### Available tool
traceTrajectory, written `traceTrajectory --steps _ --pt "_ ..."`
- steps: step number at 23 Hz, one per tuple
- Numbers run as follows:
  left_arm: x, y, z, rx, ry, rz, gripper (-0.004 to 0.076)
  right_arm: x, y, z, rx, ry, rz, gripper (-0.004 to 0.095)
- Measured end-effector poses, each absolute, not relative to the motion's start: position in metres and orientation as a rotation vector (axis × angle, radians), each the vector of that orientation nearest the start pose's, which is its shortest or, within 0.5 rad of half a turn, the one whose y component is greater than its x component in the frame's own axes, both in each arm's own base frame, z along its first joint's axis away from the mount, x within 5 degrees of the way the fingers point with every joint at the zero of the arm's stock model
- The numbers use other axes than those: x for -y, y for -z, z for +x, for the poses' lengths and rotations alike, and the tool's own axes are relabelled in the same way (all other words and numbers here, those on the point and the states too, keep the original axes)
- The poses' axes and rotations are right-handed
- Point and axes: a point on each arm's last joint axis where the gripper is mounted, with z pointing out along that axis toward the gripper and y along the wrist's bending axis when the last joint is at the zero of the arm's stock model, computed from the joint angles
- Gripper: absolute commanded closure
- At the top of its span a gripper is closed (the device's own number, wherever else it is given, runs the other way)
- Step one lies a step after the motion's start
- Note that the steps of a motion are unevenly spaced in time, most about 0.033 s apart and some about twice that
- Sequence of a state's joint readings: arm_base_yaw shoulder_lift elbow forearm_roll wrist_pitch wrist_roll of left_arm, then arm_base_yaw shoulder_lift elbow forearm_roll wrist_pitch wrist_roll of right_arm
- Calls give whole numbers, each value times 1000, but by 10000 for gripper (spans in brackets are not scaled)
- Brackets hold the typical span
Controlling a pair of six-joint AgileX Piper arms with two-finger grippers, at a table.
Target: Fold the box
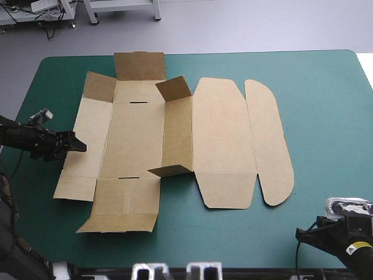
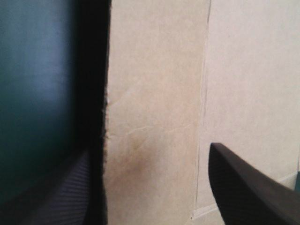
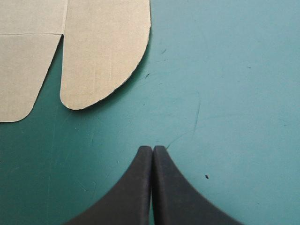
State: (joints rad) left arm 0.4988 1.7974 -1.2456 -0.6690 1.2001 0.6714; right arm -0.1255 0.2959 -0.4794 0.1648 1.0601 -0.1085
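Left pincer (image 1: pixel 78 146) stands open at the left edge of the brown box (image 1: pixel 135 131). One black finger is over the outer side panel (image 2: pixel 154 117), the other off the board's edge toward the teal-green worktop (image 1: pixel 326 116). The box lies nearly flat mid-worktop, with a few small flaps (image 1: pixel 173 87) part raised. Right pincer (image 3: pixel 152 150) is closed on nothing, over bare cover near the rounded lid flap (image 3: pixel 105 51). The step looks like raising this left wall. Bite near the edge's middle, pinch firmly, then swing the wall up along its crease without dragging the sheet.
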Motion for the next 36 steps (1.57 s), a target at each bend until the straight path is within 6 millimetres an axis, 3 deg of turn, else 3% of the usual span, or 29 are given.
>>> traceTrajectory --steps 10,13,14,16,20,23,27,30,36 --pt "-86 -216 328 -2831 793 1 261 -8 -267 42 -2346 -94 45 928" --pt "-78 -216 330 -2840 801 17 438 -8 -267 42 -2345 -93 45 928" --pt "-78 -216 330 -2843 804 -1 562 -8 -267 42 -2345 -93 45 928" --pt "-78 -216 330 -2849 807 -32 731 -8 -267 42 -2345 -93 45 928" --pt "-70 -218 331 -2844 843 -24 734 -8 -267 42 -2345 -93 45 928" --pt "-61 -225 339 -2847 781 102 734 -8 -267 42 -2345 -94 46 928" --pt "-33 -259 362 -2800 570 404 734 -8 -267 42 -2345 -95 49 928" --pt "0 -294 378 -2703 343 709 734 -8 -267 42 -2345 -96 50 928" --pt "47 -328 388 -2507 154 981 734 -8 -267 42 -2345 -96 50 928"
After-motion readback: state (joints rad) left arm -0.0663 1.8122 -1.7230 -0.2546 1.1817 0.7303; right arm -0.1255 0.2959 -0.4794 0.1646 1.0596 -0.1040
